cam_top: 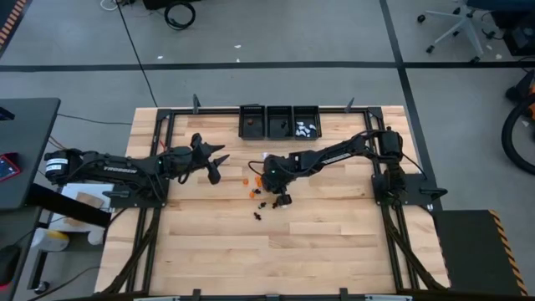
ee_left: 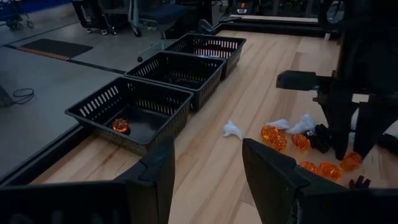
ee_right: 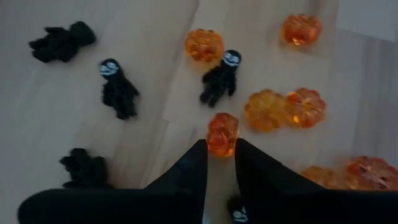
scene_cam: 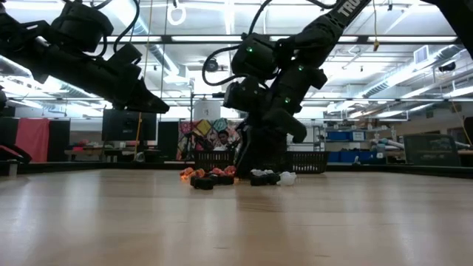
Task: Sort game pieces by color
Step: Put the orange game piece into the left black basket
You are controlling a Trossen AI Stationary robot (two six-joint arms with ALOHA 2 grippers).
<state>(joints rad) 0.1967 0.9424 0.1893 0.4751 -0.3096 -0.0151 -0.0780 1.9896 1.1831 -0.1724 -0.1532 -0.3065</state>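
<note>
At table centre, the right gripper (ee_right: 220, 155) was narrowly open at an orange game piece (ee_right: 222, 132) among the scattered game pieces (cam_top: 266, 194). Toward nine o'clock, the left gripper (ee_left: 208, 163) hovered wide, empty.

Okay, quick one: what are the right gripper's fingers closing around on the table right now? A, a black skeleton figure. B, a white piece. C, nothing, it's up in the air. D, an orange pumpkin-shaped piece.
D: in the right wrist view the right gripper has its fingertips on either side of an orange pumpkin piece on the table, with black figures and other orange pieces lying apart from it.
</note>
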